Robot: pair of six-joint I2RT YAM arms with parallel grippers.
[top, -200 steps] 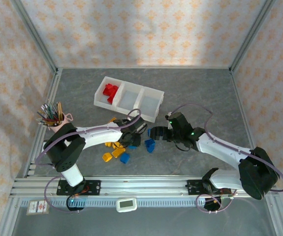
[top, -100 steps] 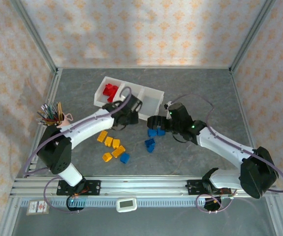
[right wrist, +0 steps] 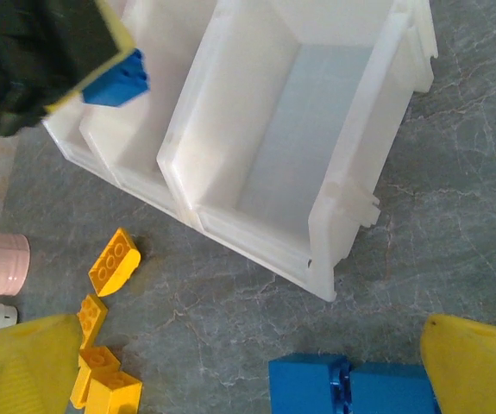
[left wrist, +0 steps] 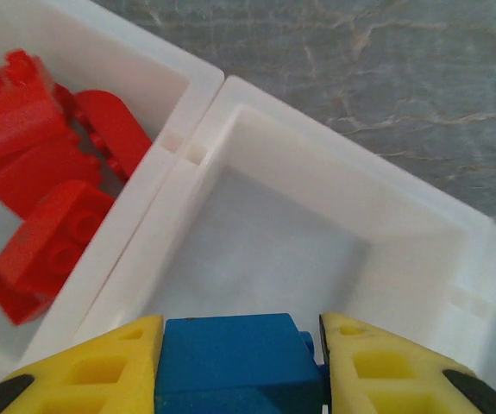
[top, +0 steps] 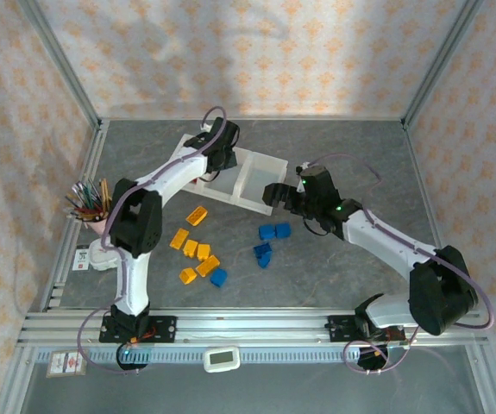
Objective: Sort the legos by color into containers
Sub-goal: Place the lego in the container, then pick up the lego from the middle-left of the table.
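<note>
My left gripper (left wrist: 239, 366) is shut on a blue lego (left wrist: 235, 362) and hangs over the empty middle bin of the white containers (left wrist: 222, 86). Several red legos (left wrist: 40, 198) lie in the bin beside it. From above, the left gripper (top: 217, 158) sits over the containers (top: 269, 159). My right gripper (top: 275, 195) stands open just off the containers' near right corner, nothing between its fingers. In the right wrist view two blue legos (right wrist: 351, 388) lie on the table between its spread fingers. More blue legos (top: 263, 254) and yellow-orange legos (top: 194, 250) lie scattered in front.
A pink cup of pencils (top: 94, 207) stands at the left, close to the left arm's elbow. One yellow-orange lego (top: 197, 215) lies apart near the containers' front wall. Metal rails edge the grey table on the left, right and near sides.
The left arm lifted the blue lego from the pile and swung back to above the containers. The right gripper moved away from the pile toward the containers, still open.
</note>
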